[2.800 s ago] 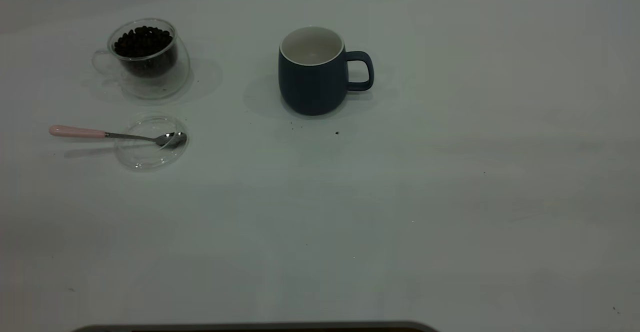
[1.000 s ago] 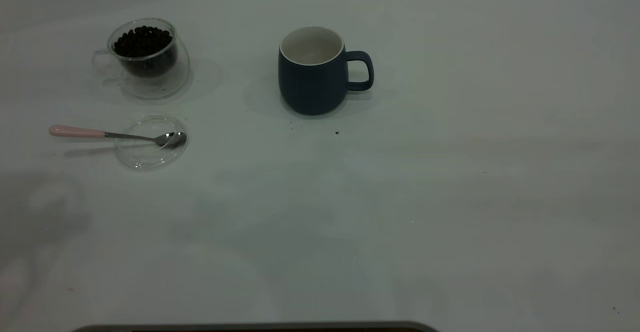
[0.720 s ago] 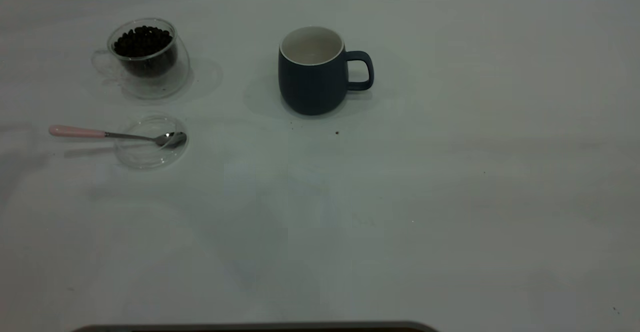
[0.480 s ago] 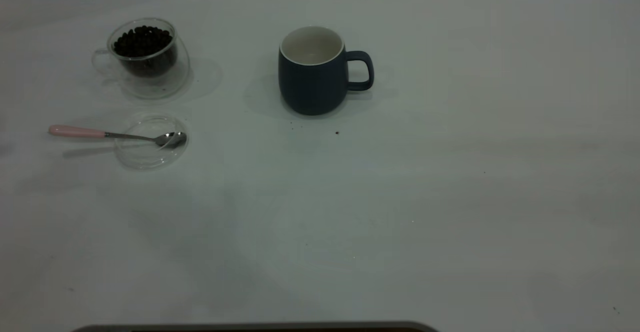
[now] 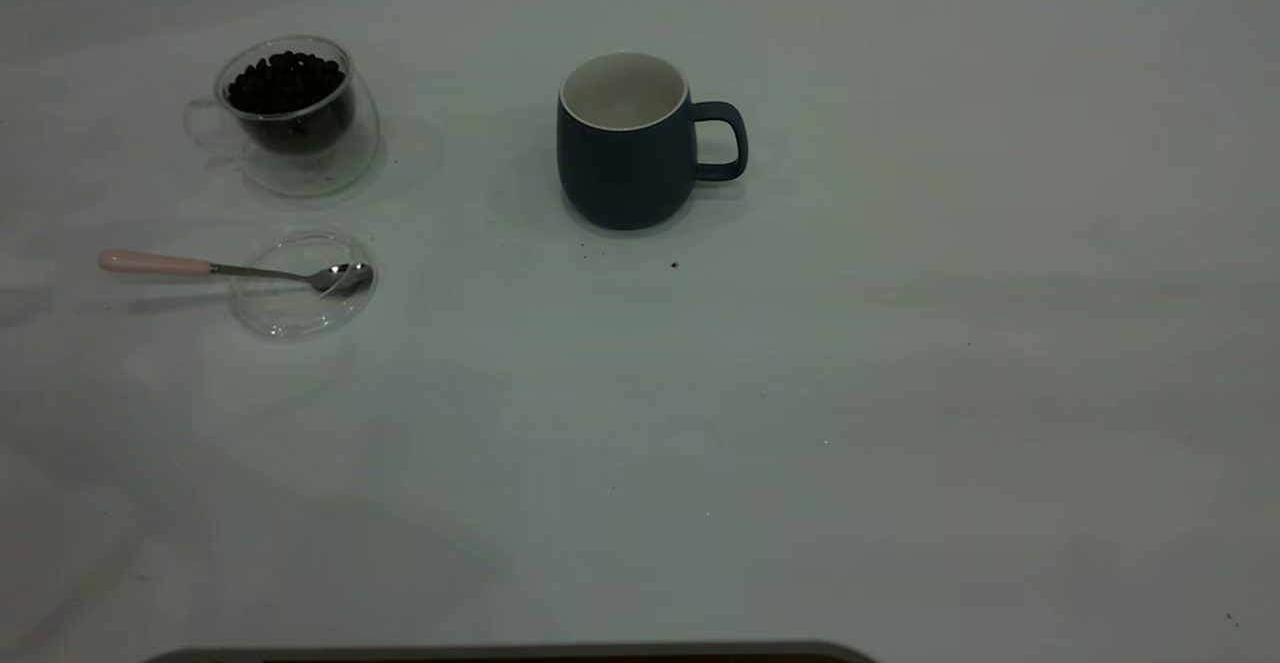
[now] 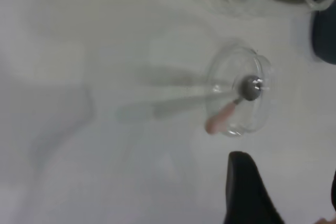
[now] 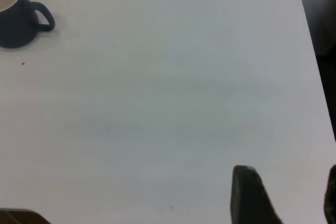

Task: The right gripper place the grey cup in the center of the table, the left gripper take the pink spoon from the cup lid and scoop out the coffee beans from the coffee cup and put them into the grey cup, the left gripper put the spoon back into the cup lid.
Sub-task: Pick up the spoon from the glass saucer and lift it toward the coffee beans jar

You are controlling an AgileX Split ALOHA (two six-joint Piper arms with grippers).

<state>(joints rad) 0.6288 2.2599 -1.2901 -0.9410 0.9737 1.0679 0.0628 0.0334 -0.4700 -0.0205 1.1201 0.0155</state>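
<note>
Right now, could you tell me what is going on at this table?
Nothing is being held yet. The grey cup stands upright and empty near the middle of the table. The pink spoon lies with its bowl in the cup lid, in front of the coffee cup full of coffee beans. The left gripper hangs open to the left of the spoon; the right gripper hangs open over bare table, away from the cup.

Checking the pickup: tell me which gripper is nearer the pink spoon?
Left. The left gripper hovers to the left of the pink spoon; the right gripper is beyond the grey cup.
</note>
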